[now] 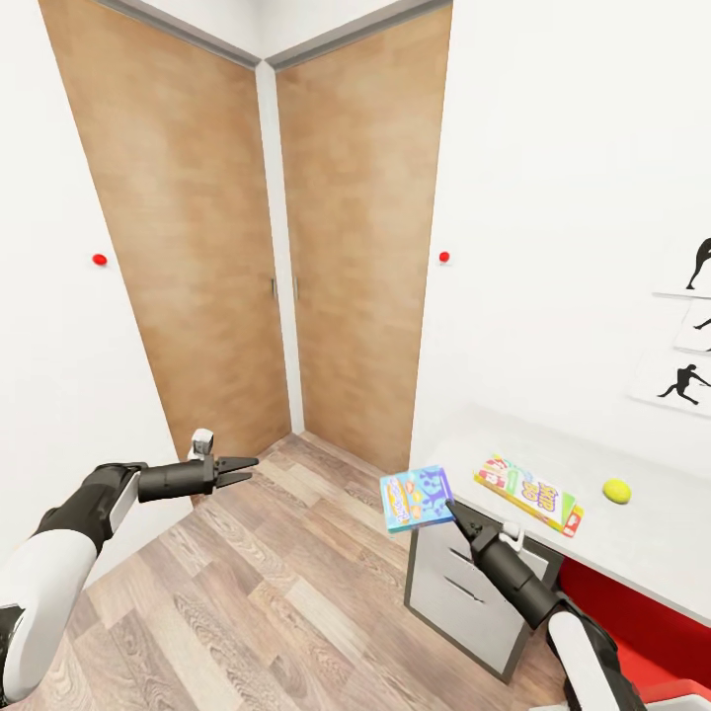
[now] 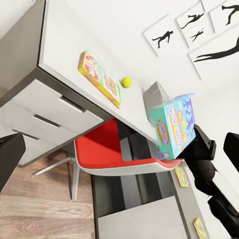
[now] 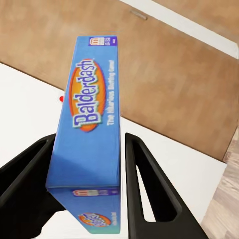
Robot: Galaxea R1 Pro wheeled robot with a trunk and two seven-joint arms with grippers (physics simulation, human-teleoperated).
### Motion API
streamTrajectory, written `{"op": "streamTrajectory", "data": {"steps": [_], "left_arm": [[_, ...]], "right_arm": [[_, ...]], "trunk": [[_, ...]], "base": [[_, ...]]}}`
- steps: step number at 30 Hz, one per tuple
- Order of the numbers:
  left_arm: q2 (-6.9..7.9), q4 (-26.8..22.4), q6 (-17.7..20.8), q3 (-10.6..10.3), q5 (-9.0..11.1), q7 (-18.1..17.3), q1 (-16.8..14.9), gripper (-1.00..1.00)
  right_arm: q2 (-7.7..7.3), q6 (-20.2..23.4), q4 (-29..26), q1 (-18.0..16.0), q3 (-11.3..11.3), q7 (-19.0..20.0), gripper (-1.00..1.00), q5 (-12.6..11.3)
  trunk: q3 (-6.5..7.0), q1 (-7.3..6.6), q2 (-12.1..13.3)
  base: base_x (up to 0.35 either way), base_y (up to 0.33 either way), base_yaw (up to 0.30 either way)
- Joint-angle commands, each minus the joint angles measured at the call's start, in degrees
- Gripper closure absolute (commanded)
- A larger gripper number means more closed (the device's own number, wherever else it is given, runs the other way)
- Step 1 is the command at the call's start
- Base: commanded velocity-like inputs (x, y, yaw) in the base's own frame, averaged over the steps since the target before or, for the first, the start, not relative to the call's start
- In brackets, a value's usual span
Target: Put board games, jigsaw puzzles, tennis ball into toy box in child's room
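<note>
Clamped from both sides on the small teal-blue board game point(image 3: 92, 124), the right gripper's point(image 3: 87, 194) jaws, seen in the right wrist view pressing the box's two broad faces. Left gripper point(image 1: 235, 471) jaws standing wide open, holding nothing, hanging over the wood floor at about 7 to 8 o'clock in the head view.

Held box point(image 1: 416, 498) just off the table's point(image 1: 642, 538) near end, at about 5 o'clock from picture centre, tilted, printed face up toward the camera. Long axis running straight out along the fingers, away from the wrist, "Balderdash" lettering reading along that axis.

On the white top, at 3 to 4 o'clock from the held box: the long yellow-red-green board game point(image 1: 528, 493) lying flat, long axis along the table edge, and beyond it the tennis ball point(image 1: 617, 490), apart from the box. Both nearer the right arm than the left.

In the left wrist view, the toy box point(image 2: 157, 93) showing as a light-grey corner behind the held game, further along the table past the ball; two jigsaw puzzles point(image 2: 181, 177) on the light tabletop beyond the dark shelves, the red chair point(image 2: 112, 152) tucked under.

Likely next: carrying the held game further along the table, toward the bin, by the right arm.
</note>
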Motion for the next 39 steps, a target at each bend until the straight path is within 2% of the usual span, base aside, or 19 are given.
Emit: {"op": "streamTrajectory", "data": {"steps": [1,4,8,10,11,13,17,21,26,30,39], "left_arm": [[0.02,0.0,0.6,0.0,0.1,-0.2,0.0,-1.0],[0.05,0.0,0.4,0.0,0.1,-0.2,0.0,-1.0],[-0.23,0.0,0.4,0.0,0.1,-0.2,0.0,-1.0],[-0.41,0.0,0.4,0.0,0.1,-0.1,0.0,-1.0],[-0.44,0.0,0.4,0.0,0.1,-0.1,0.0,-1.0],[-0.42,0.0,0.4,0.1,0.1,-0.2,0.0,-1.0],[-0.39,0.0,0.4,0.1,0.1,-0.2,0.0,-1.0],[-0.42,0.0,0.4,0.1,0.1,-0.3,0.0,-1.0],[-0.34,0.0,0.3,0.1,0.2,-0.5,0.0,-1.0],[-0.35,0.0,0.3,0.1,0.2,-0.6,0.0,-1.0],[-0.35,0.0,0.3,0.1,0.2,-0.7,0.0,-1.0]], "right_arm": [[-0.07,1.1,-0.7,0.0,-0.1,0.0,1.0,0.0],[-0.76,6.4,-5.3,0.1,-0.1,-1.8,1.0,0.0],[-1.21,14.2,-11.4,-0.7,-0.4,-8.6,1.0,-0.7],[-1.37,20.0,-14.4,-3.9,-1.0,-12.6,1.0,-1.3],[-1.4,21.6,-15.0,-5.2,-1.3,-13.6,1.0,-1.5],[-1.43,25.9,-15.9,-11.1,-2.9,-17.9,1.0,-1.8],[-1.18,28.1,-15.0,-17.6,-5.3,-24.6,1.0,-2.2],[-1.14,28.5,-14.6,-19.5,-5.8,-26.9,1.0,-2.2],[-1.43,28.6,-14.4,-20.0,-6.2,-27.5,1.0,-2.2],[-1.49,28.6,-14.3,-20.1,-7.3,-27.6,1.0,-2.3],[-1.45,28.6,-14.3,-20.1,-8.5,-27.6,1.0,-2.3]], "trunk": [[-0.11,0.04,-0.1],[-0.11,0.04,-0.1],[-0.11,0.04,-0.1],[-0.11,0.04,-0.1],[-0.11,0.04,-0.1],[-0.11,0.04,-0.1],[-0.11,0.04,-0.1],[-0.11,0.04,-0.1],[-0.11,0.04,-0.1],[-0.11,0.04,-0.1],[-0.11,0.04,-0.1]], "base": [[0.0,0.0,0.0],[0.0,0.0,0.0],[0.0,0.0,0.0],[0.0,0.0,0.0],[0.0,0.0,0.0],[0.0,0.0,0.0],[0.0,0.0,0.0],[0.0,0.0,0.0],[0.0,-0.085,0.0],[0.0,-0.263,-0.055],[0.0,-0.275,-0.25]]}}
